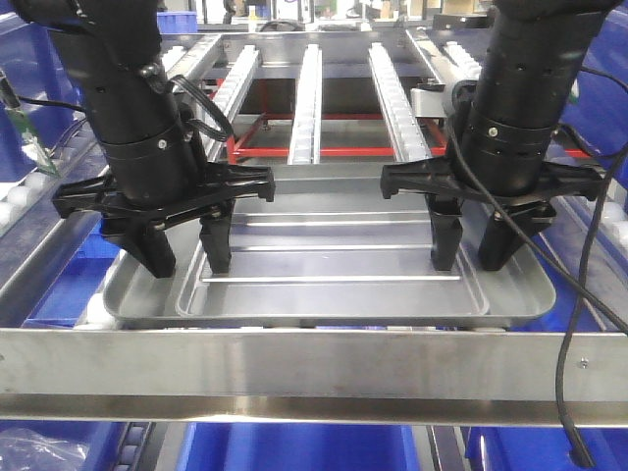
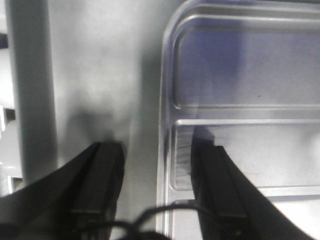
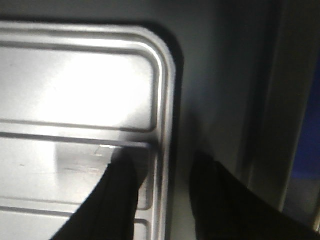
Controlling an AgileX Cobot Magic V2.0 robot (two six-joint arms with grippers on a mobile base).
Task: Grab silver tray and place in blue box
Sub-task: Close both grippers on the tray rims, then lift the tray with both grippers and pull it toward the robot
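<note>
The large shiny rectangular silver tray (image 1: 334, 294) lay flat inside a larger grey tray, near the steel front rail (image 1: 294, 363) and in front of the long roller tracks (image 1: 306, 98). The black left tool (image 1: 186, 263) stood spread astride the tray's left rim, one finger inside, one outside. The black right tool (image 1: 469, 257) stood spread likewise astride the right rim. Neither seemed to pinch the rim, though the wrist views were blurred

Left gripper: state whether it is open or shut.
Open. The left gripper straddles the rim of the shiny rectangular silver metal tray, one finger outside, the other inside, a wide gap between them.
</note>
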